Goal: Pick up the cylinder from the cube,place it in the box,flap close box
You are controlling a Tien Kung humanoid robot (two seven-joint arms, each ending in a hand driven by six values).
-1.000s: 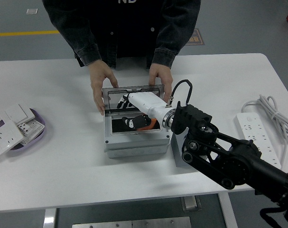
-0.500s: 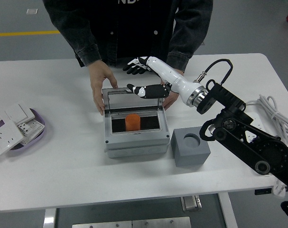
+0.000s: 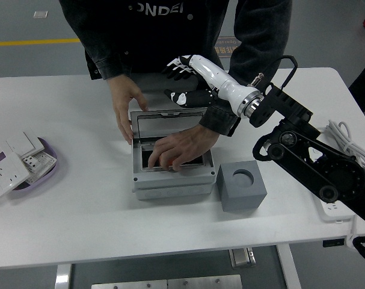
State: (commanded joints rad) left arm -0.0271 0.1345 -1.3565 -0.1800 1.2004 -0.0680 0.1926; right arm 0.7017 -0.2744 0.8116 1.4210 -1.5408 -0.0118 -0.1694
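Note:
The grey box (image 3: 170, 183) stands at the table's middle with its lid (image 3: 170, 122) upright at the back. A person's hand (image 3: 177, 149) reaches into the box and covers the inside, so the orange cylinder is partly hidden. The person's other hand (image 3: 125, 103) rests at the lid's left edge. My right hand (image 3: 181, 81) hovers behind and above the lid, fingers spread, holding nothing. The grey cube (image 3: 242, 186) with an empty round hole on top stands right of the box. My left arm is out of view.
A purple plate (image 3: 50, 162) with several white wall switches sits at the left edge. A white power strip (image 3: 334, 208) and its cable (image 3: 344, 141) lie at the right, partly behind my right arm. The person leans over the table's far side.
The person's hand has moved from the lid's right side into the box, over the orange cylinder. My right hand has risen and stays open behind the lid.

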